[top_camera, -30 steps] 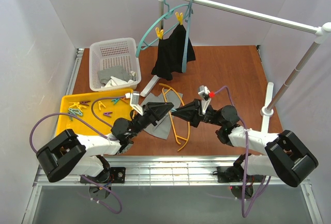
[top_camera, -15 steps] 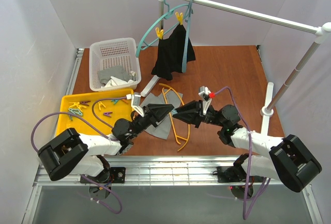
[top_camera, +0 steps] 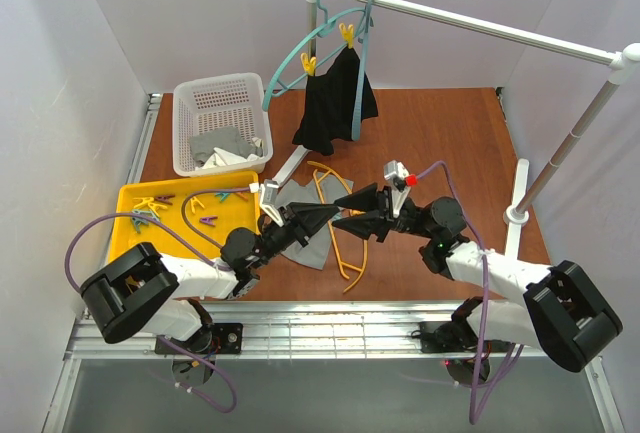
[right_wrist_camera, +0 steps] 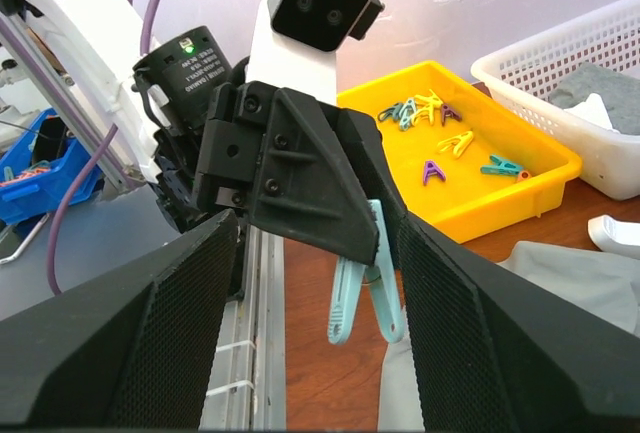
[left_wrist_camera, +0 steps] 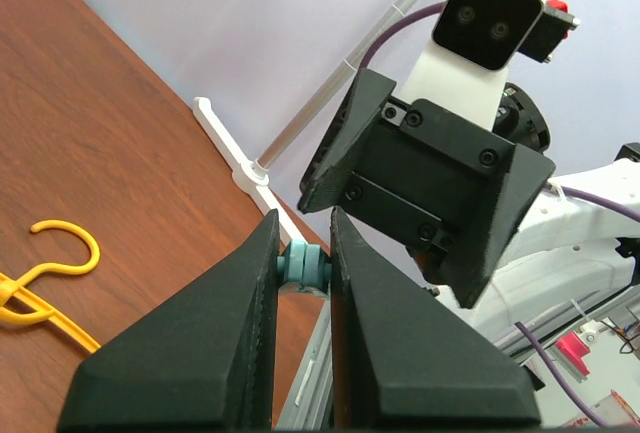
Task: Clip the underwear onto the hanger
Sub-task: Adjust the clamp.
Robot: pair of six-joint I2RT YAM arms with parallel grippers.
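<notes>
The grey underwear (top_camera: 312, 247) lies flat on the table with the yellow-orange hanger (top_camera: 347, 249) partly over its right edge. The hanger's hook (left_wrist_camera: 68, 244) shows in the left wrist view. Above them my left gripper (top_camera: 332, 210) is shut on a teal clothespin (left_wrist_camera: 303, 264), pinching it near its spring. The clothespin's (right_wrist_camera: 366, 291) two legs hang down from those jaws. My right gripper (top_camera: 347, 211) faces the left one tip to tip. It stands open, its fingers (right_wrist_camera: 180, 323) either side of the left gripper's tip and the clothespin, touching neither. The underwear (right_wrist_camera: 575, 275) shows below it.
A yellow tray (top_camera: 129, 199) with several coloured clothespins sits at the left, a white basket (top_camera: 190, 90) with grey cloth behind it. A teal hanger (top_camera: 290, 63) holds a black garment (top_camera: 333, 103) on the white rail (top_camera: 470, 21). The rack's post (top_camera: 565, 153) stands at the right.
My right gripper was shut at the left gripper's tip and has opened wide around it. The left gripper keeps the clothespin and has barely moved.
</notes>
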